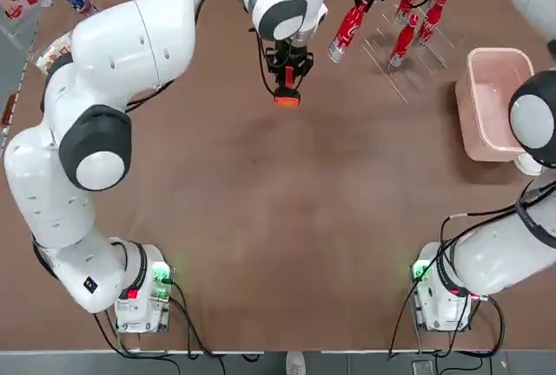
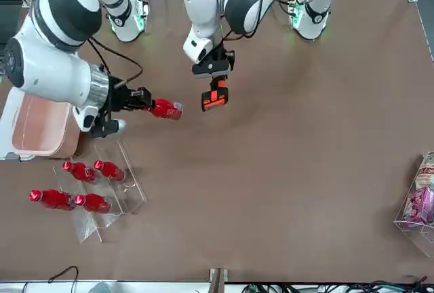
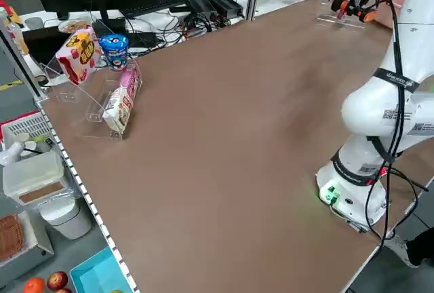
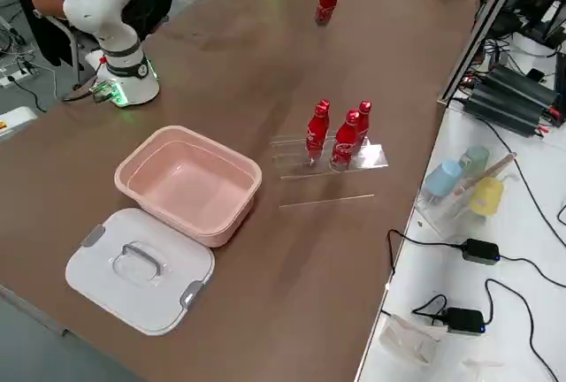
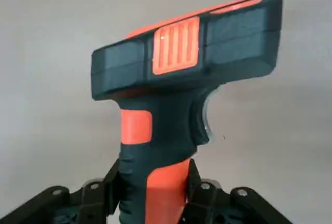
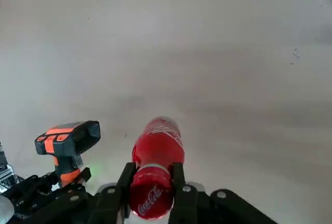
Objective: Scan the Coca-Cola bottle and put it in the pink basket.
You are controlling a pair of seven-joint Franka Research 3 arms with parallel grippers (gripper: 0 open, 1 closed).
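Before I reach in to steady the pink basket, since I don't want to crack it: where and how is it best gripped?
Probably pinch one side of the pink basket at its thick rim, coming from above with one finger inside and one outside; it stands open-topped and is far wider than a bottle.

"Coca-Cola" — white script on the red bottle's cap (image 6: 151, 201)
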